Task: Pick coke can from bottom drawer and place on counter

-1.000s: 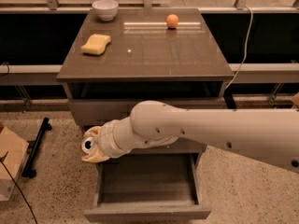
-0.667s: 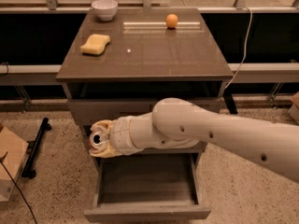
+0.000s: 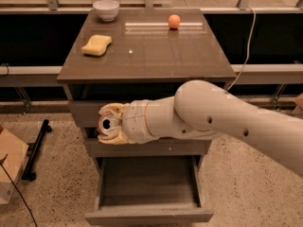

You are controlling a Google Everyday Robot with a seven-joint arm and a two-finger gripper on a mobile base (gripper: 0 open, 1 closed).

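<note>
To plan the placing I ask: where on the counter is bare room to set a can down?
The counter is bare in front of the sponge and from it across to the right edge. The back is crowded: bowl on the left, orange ball on the right. The gripper holds the coke can below the front edge, before the drawers.

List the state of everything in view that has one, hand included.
Two-finger hand: shut on the can, in front of the upper drawers.
Small red coke can with silver top: held tilted, silver end toward the camera.
Grey-brown bottom drawer: pulled open, nothing visible inside.
Two upper drawers: shut.
White bowl: upright on the glossy brown counter.
Yellow sponge: lying flat.
Orange ball: resting near the counter's back.
</note>
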